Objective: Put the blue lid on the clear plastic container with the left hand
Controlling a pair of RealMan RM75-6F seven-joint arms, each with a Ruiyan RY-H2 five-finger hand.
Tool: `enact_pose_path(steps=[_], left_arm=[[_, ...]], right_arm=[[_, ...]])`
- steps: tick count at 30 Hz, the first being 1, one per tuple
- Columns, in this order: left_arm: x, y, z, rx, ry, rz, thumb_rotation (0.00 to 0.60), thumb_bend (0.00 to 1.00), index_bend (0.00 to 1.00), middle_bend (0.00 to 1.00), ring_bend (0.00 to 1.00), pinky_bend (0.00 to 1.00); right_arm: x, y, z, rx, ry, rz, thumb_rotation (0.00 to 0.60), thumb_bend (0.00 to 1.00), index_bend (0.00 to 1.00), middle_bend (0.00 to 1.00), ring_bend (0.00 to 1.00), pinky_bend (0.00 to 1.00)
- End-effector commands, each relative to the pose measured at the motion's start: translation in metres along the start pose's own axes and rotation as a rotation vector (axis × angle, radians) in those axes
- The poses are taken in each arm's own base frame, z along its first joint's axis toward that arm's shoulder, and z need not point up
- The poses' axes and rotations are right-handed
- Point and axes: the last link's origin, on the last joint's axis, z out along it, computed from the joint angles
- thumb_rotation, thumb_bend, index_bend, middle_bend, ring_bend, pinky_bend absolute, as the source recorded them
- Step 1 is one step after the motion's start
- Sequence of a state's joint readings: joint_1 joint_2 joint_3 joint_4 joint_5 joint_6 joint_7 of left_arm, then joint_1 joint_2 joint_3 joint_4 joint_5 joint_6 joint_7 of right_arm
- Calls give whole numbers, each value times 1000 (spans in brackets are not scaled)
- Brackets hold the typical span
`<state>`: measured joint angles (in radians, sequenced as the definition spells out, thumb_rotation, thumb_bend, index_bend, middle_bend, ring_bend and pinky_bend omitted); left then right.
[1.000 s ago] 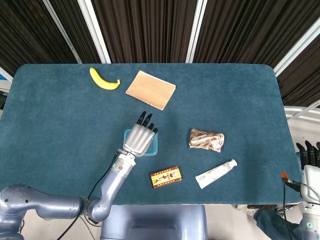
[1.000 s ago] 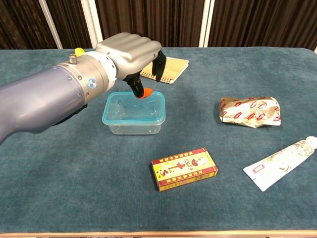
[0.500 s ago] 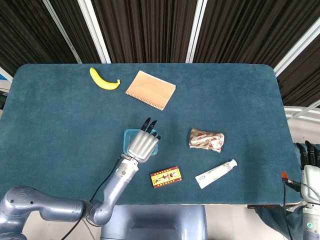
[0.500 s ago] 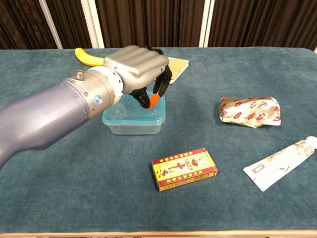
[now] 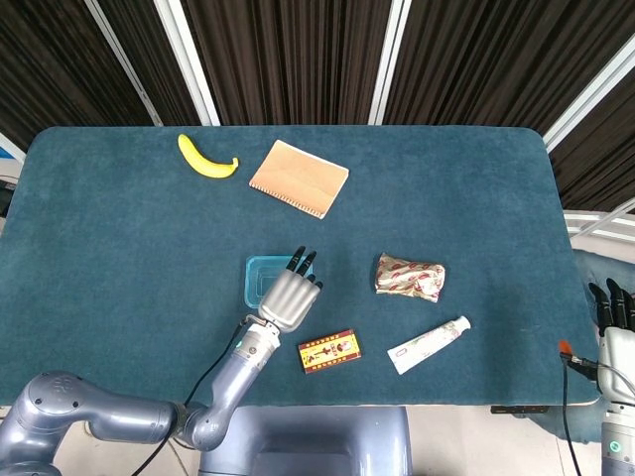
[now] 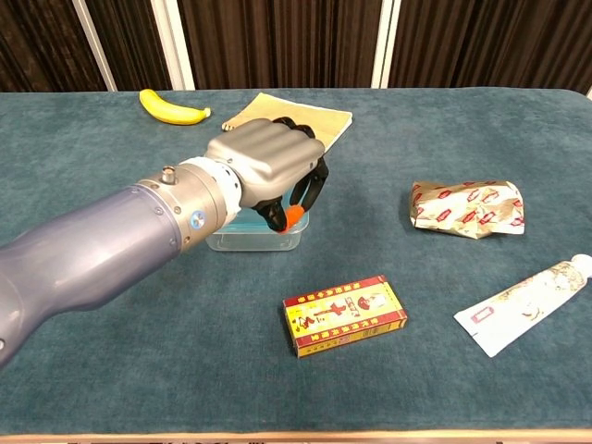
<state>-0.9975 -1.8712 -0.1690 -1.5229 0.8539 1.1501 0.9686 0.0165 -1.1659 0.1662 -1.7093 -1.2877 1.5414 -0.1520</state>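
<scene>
Writing: red/yellow box [image 6: 344,315] has printed panels and small figures on top, text too small to read. White tube [image 6: 524,306] carries a red label patch, also unreadable. Crumpled foil packet [image 6: 468,207] shows red/white print, no legible words. Tan notebook [image 5: 299,178] has a plain cover, spiral edge toward the robot; banana [image 5: 206,158] lies just left of it near the table's far edge.

Left hand [image 6: 269,172] hangs over the right/near part of the clear plastic container [image 5: 260,280], back of the hand up, arm coming in from lower left. Fingers curled down and inward; orange fingertip [image 6: 294,215] sits by the container's near right corner. Nothing seen in its grasp, though the palm side is hidden, so prob. empty but not certain.

Container sits mid-table on the teal table [image 5: 119,248], w/ a blue rim [image 5: 248,278]; in head view it looks like the blue lid is on top, but the hand covers much of it.

Right hand [image 5: 613,315] at the table's right edge, off the cloth, fingers pointing up; can't tell its state.
</scene>
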Motion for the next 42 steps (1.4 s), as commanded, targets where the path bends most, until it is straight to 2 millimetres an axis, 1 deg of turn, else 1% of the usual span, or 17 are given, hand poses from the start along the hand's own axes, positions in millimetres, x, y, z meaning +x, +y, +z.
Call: enact_pose_path(steps=[1,27,42], left_arm=[[0,1,0,0,2,-1,600,485,583,480,49,15],[-7,-9,-4,12,-4,4,600,485,617,485,49,15],[-14,-9,-3,16,-16,20,600,485,632,530,65,15]], right_arm=[[0,0,0,0,0,0,600,296,116,30,32,0],[0,0,0,0,-1,-1,600,296,115,29,33,0],[0,0,0,-1,-2,1,600,296,116,29,33,0]])
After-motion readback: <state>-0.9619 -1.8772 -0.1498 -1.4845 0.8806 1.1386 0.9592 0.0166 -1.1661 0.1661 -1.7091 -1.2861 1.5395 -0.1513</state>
